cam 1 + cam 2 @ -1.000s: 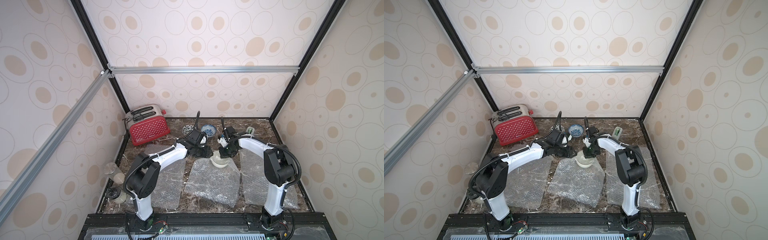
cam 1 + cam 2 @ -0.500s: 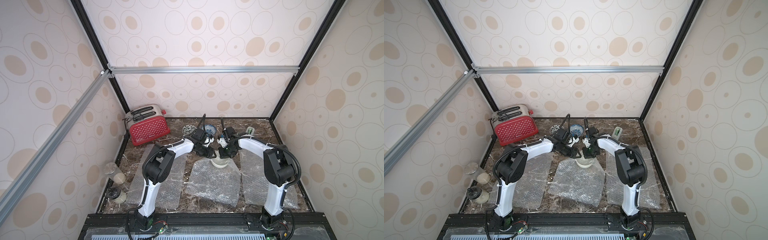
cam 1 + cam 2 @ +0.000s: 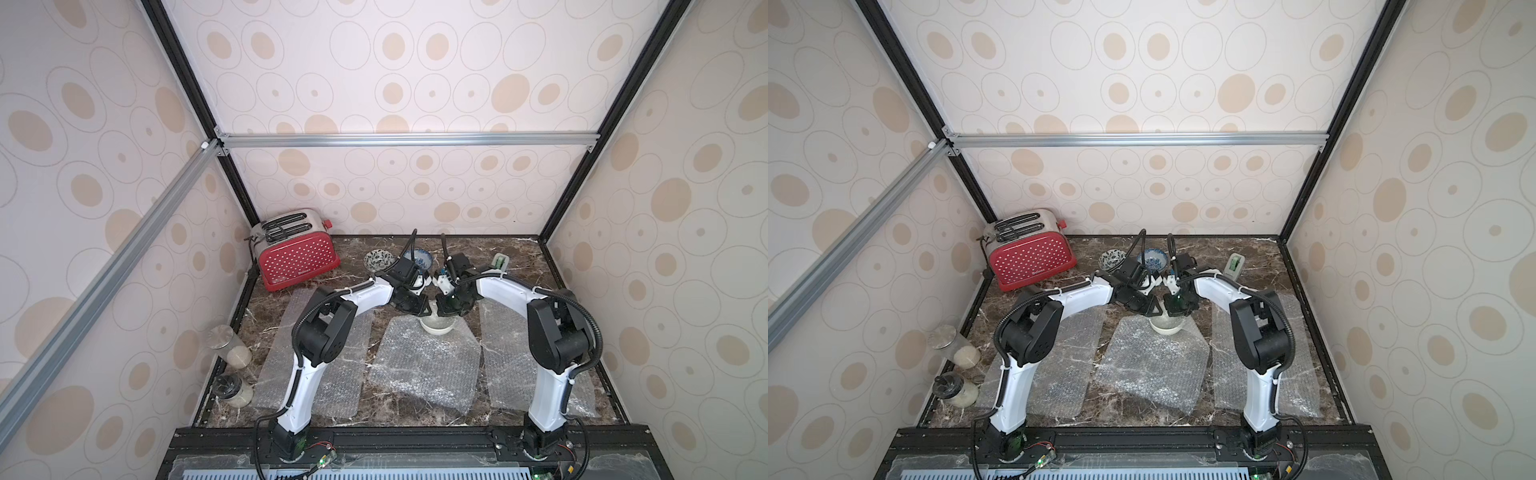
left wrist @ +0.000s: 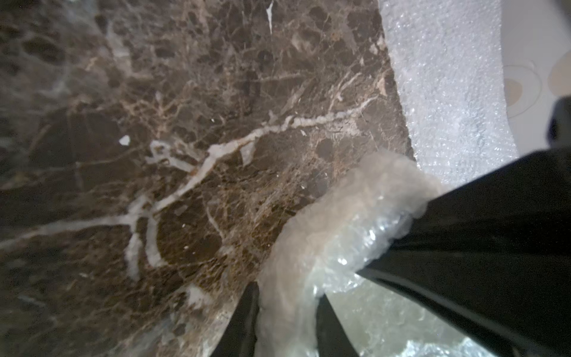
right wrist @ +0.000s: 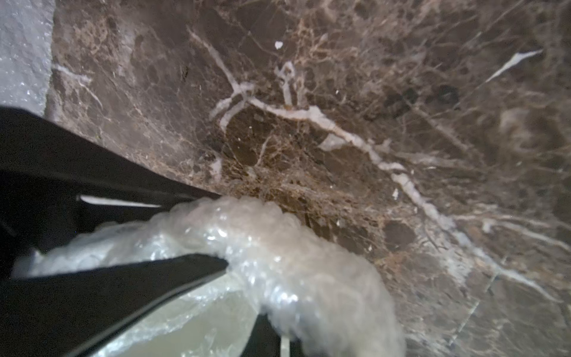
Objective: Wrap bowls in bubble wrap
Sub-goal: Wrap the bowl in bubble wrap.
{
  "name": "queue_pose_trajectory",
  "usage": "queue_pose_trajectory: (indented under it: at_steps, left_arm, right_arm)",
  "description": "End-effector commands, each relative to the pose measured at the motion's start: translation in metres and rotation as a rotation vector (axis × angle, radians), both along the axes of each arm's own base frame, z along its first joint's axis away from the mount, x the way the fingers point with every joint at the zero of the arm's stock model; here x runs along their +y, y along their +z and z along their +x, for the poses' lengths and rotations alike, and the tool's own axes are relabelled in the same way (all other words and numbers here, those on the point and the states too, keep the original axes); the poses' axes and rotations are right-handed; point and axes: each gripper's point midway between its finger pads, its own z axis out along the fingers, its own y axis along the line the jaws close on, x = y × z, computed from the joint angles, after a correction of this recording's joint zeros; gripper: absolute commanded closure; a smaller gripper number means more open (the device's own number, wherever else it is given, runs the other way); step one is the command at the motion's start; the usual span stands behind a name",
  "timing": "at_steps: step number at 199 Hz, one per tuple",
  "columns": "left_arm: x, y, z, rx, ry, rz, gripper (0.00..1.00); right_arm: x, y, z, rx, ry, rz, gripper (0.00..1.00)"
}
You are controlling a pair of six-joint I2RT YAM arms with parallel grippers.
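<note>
glossy veined marble tabletop (image 3: 478, 255), clear bumpy plastic bubble wrap (image 3: 424, 365), smooth cream ceramic bowl (image 3: 435, 327)

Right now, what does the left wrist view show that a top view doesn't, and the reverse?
Only the left wrist view: a close-up of the wrap bunched over the rim of the cream bowl, lying between the fingers of the left pincer.
Only a top view: the toaster, the leaf bowl, the blue bowl and two jars.
Both: the marble table, the wrap, the cream bowl and the left pincer.
</note>
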Motion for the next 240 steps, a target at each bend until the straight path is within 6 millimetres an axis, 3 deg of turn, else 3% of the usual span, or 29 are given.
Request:
queue_pose_trajectory:
  at_steps: [1, 35, 76, 148, 174, 208, 240]
  left_arm:
    - [0.016, -0.005, 0.003, -0.011, 0.042, 0.092, 0.78]
    - [0.032, 0.0, 0.003, -0.024, 0.106, 0.151, 0.8]
    - [0.049, -0.001, -0.001, -0.021, 0.203, 0.185, 0.8]
    - [0.064, 0.01, -0.001, -0.032, 0.298, 0.214, 0.79]
    - [0.068, 0.01, 0.001, -0.024, 0.332, 0.24, 0.79]
    - [0.072, 0.006, 0.0, -0.009, 0.364, 0.249, 0.79]
    - [0.078, 0.01, 0.0, -0.024, 0.393, 0.253, 0.79]
  right_arm:
    - [-0.003, 0.016, -0.004, -0.028, 0.008, -0.001, 0.8]
    - [0.005, 0.038, -0.005, -0.054, 0.01, 0.064, 0.71]
    - [0.004, 0.065, -0.013, -0.09, 0.0, 0.112, 0.68]
    - [-0.028, 0.077, -0.048, -0.087, -0.09, 0.09, 0.67]
    - [-0.044, 0.063, -0.082, 0.001, -0.184, 0.068, 0.67]
    - [-0.058, 0.027, -0.151, 0.179, -0.356, 0.101, 0.65]
    - [-0.095, 0.014, -0.194, 0.199, -0.472, -0.023, 0.58]
